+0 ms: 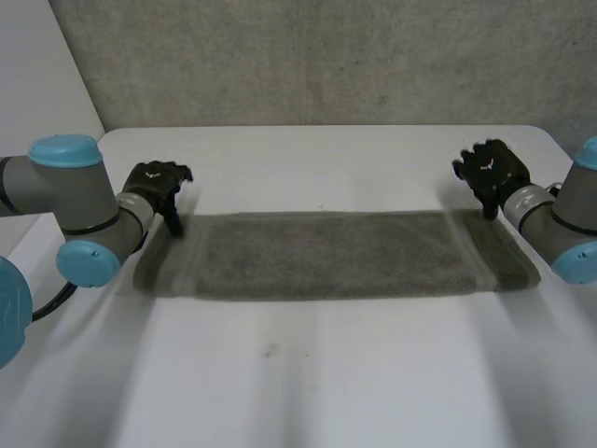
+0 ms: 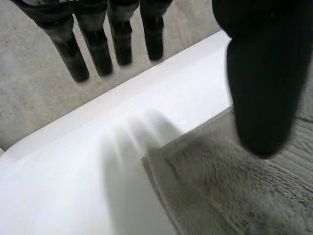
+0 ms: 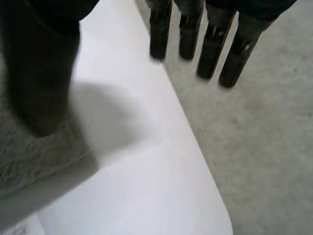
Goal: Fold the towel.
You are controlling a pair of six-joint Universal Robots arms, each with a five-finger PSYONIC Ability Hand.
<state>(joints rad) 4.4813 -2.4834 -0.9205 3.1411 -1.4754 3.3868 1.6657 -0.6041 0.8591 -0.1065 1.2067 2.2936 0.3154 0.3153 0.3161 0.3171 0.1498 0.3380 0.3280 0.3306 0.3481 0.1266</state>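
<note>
Grey towel [image 1: 326, 257], flat strip, long axis running hand to hand, left hand [image 1: 157, 187] and right hand [image 1: 492, 173] spread, empty, at its far corners

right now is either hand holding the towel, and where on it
Nothing is held. The towel lies flat on the table; the left hand and right hand are open, fingers straight, by its far corners.

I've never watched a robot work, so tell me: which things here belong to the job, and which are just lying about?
For the job: grey towel, spread flat; left hand and right hand, both open, near its far corners.
Just there: white table; grey wall behind.
</note>
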